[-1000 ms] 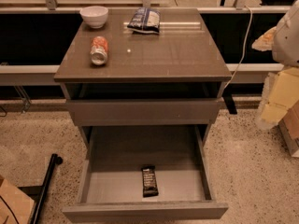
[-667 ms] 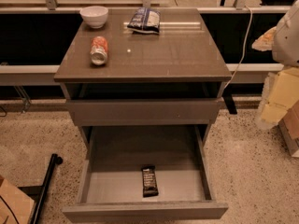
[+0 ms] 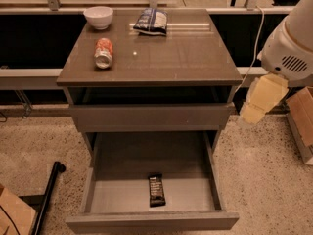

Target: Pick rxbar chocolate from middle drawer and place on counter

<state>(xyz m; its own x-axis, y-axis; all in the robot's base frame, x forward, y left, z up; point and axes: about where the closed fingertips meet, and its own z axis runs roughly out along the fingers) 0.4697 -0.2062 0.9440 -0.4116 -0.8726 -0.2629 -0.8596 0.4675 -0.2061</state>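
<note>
The rxbar chocolate (image 3: 156, 190), a small black bar with a pale label end, lies flat on the grey floor of the open middle drawer (image 3: 102, 195), near its front and centre. The shallower drawer above (image 3: 149, 116) is shut. The counter (image 3: 171, 58) is the glossy grey-brown top of the cabinet. My gripper (image 3: 261, 99), a cream-coloured piece under the white arm housing (image 3: 288, 48), hangs at the right of the cabinet at upper-drawer height. It is apart from the bar and above and to the right of the open drawer.
On the counter stand a white bowl (image 3: 98, 17) at back left, a red-and-white can (image 3: 103, 53) on its side, and a blue-white chip bag (image 3: 151, 21) at the back. A black pole (image 3: 49, 195) lies on the speckled floor at left. A cardboard box (image 3: 302, 121) sits at right.
The arm and the cream gripper piece have shifted left, toward the cabinet's right side. The bar, the drawer and the counter items have not moved.
</note>
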